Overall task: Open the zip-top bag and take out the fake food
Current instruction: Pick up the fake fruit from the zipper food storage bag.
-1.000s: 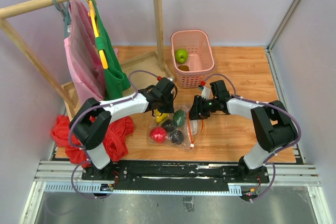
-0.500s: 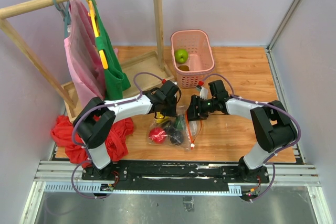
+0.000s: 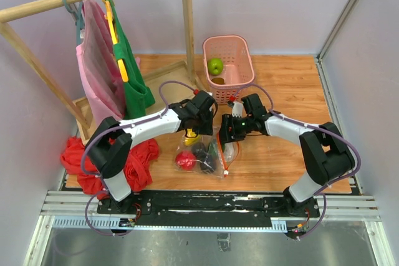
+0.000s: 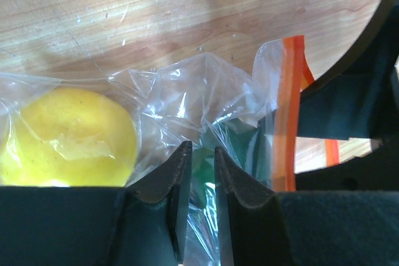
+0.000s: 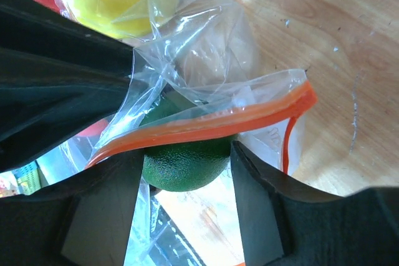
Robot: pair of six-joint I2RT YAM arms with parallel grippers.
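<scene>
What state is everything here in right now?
zip-top bag: crumpled, zip looks parted, fake food inside
left gripper: nearly closed around bag film
right gripper: open, astride the dark green fruit
pink basket: upright, holding a green apple
red cloth: heaped

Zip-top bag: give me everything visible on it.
The zip-top bag is clear, crinkled plastic with an orange-red zip strip along one edge. It rests on the wooden table between both arms, holding a yellow piece, a red piece and a dark green piece. Film sits in the narrow gap of the left pincer; the right pincer straddles the dark green piece.
</scene>
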